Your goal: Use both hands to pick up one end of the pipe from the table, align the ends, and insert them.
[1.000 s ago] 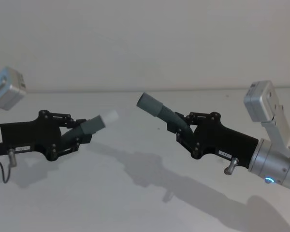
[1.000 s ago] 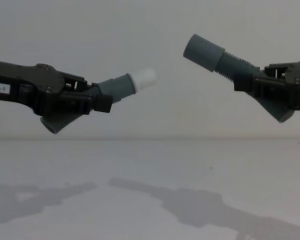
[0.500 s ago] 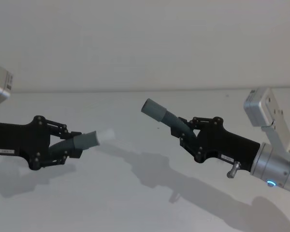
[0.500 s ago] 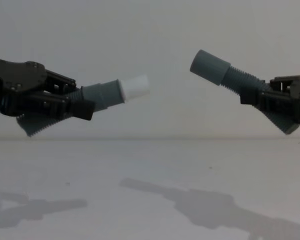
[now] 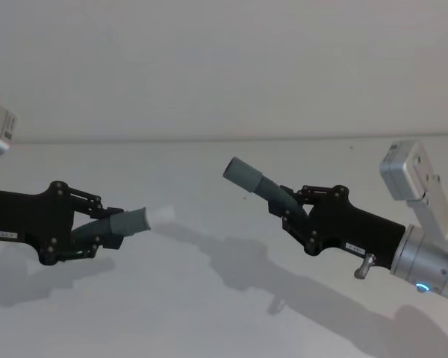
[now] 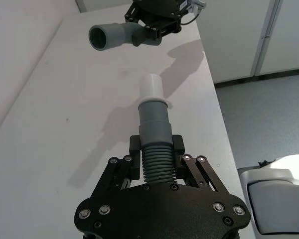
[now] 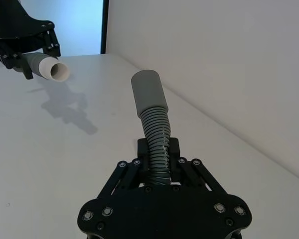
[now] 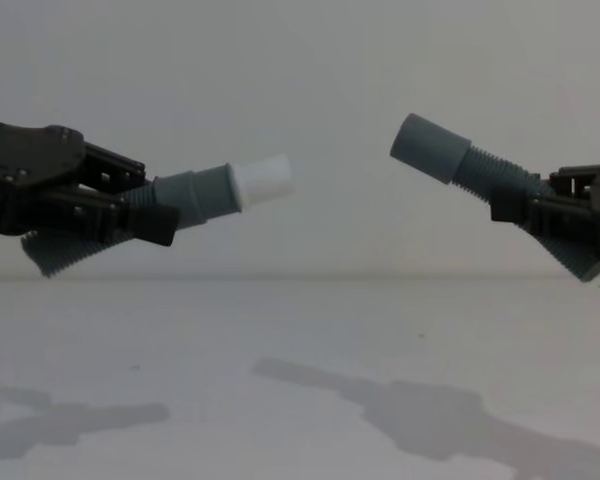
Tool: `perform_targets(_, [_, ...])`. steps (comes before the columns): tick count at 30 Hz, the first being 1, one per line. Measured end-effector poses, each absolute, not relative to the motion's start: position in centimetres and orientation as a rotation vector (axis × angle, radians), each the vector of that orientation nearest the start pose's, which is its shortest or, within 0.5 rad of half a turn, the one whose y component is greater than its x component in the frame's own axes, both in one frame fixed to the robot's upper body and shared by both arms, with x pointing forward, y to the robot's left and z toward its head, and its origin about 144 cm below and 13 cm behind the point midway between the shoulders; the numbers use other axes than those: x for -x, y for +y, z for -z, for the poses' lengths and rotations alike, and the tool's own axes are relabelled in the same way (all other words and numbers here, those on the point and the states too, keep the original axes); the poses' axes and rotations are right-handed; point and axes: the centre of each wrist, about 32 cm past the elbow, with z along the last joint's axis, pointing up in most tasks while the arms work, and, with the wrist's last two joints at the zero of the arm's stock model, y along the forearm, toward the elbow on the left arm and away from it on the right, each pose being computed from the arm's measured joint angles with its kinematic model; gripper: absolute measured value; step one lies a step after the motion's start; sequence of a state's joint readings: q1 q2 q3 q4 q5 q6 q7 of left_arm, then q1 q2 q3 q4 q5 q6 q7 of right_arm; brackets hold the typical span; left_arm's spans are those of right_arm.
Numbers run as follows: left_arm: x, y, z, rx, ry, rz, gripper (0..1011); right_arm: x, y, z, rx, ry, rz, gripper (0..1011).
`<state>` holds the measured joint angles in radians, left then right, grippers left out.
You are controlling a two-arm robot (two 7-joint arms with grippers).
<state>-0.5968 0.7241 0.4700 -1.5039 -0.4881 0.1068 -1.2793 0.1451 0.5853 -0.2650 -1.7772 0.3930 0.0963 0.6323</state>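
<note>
Both grippers hover above the white table (image 5: 209,313), each shut on one ribbed dark-grey pipe piece. My left gripper (image 5: 103,233) (image 8: 158,213) (image 6: 156,148) clamps the piece (image 5: 128,222) (image 6: 154,162) that has the white tapered tip (image 8: 261,180) (image 6: 151,86) (image 7: 59,71), which points right and slightly up. In my right gripper (image 5: 290,212) (image 8: 510,203) (image 7: 158,150) sits the piece (image 7: 157,137) with the wide grey open socket (image 5: 244,177) (image 8: 430,148) (image 6: 103,37), aimed left and upward. A clear gap separates the two ends, and the socket sits higher than the tip.
A plain pale wall (image 5: 224,67) stands just behind the table. In the left wrist view the table's side edge (image 6: 217,109) drops to a grey floor with white cabinet doors (image 6: 284,35) beyond. Shadows of both arms lie on the tabletop.
My left gripper has drawn back to the left and lower with its pipe piece. The right gripper shifted slightly right and down. The gap between the ends is wider.
</note>
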Motion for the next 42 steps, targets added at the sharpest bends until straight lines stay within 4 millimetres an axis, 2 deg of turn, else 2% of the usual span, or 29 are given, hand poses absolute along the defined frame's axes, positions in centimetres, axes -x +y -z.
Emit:
perform_targets(12, [-56.2, 32.5, -131.9, -0.298, -0.215, -0.057, 335, -47.5, -29.1, -124.4, 0.121, -0.192, 0.591, 203])
perform_targets(22, [-56.2, 32.3, -131.7, -0.289, -0.218, -0.061, 335, -47.8, -30.2, -124.5, 0.113, -0.223, 0.494, 204])
perform_targets(42, [-56.2, 32.2, -131.5, -0.284, -0.218, -0.063, 335, -49.0, -31.7, -126.5, 0.187, -0.391, 0.337, 204])
